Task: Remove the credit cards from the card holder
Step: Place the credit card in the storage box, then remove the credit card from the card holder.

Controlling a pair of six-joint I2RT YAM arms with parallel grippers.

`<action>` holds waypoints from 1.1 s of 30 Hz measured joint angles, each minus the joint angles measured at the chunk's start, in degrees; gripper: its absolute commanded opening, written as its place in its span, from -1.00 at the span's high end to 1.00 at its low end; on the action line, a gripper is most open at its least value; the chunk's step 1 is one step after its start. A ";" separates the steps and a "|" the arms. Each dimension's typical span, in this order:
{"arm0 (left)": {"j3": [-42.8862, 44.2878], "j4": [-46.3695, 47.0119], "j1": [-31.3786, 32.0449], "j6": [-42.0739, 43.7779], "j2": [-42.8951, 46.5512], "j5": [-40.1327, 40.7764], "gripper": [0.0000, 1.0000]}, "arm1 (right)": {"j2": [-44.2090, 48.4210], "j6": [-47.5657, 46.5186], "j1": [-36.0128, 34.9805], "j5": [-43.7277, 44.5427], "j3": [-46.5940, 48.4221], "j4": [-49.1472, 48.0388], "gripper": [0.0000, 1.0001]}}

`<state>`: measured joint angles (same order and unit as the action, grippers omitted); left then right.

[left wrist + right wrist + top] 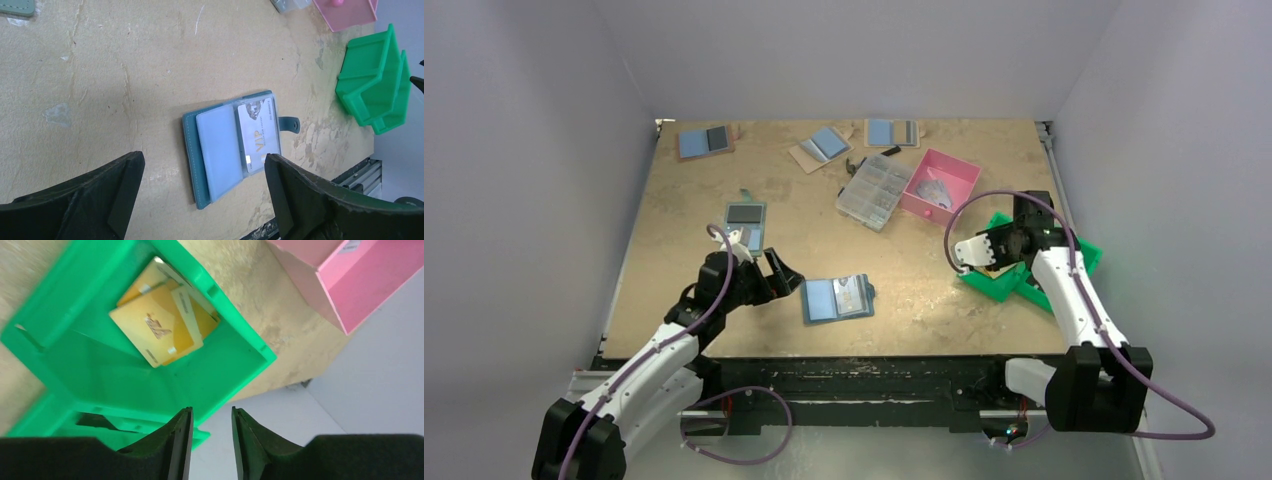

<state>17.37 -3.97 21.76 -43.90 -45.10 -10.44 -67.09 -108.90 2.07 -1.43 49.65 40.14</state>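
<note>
Status: card holder [837, 298] lies open and flat on surface [764, 170], near the front edge, left of centre. Left wrist view shows a teal cover, snap tab [290, 124] sticking out one side, and clear plastic sleeves [217, 150] inside. One sleeve looks empty. The other has a white VIP card [257, 132] in it. Can't tell if more cards sit under it, or whether its end clears the sleeve mouth.

Left jaws: spread wide, empty, hovering over surface w/ holder framed btwn them, no contact. Right jaws: well apart from holder, over green bin [100, 385], slightly parted w/ a narrow gap, nothing pinched. Bin holds several yellow cards [155, 325], so prob part of the job is done and at least the VIP card is left.

Handling, my read:
- Card = thin, stiff plastic, v. light, slick faces. Sleeve prob holds it by friction only, so it needs a slide along the sleeve, not a lift.
- Holder = light, soft, floppy sleeves. Likely to drag or flip w/ the card unless pinned.
- Best hold: card's exposed end, pinched across both faces. Other jaws press down on teal cover near the spine.
- Risks: catching sleeve film together w/ the card, or card slipping out of the pinch bc it's so slick.
</note>
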 measured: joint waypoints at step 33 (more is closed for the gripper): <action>-0.26 9.25 0.00 -7.91 3.98 -12.83 -0.90 | -10.84 27.93 0.20 -67.41 12.92 33.03 -0.98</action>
<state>17.10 5.28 21.76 -51.81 -41.12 -23.27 -77.93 -80.97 2.26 -68.84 62.57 73.17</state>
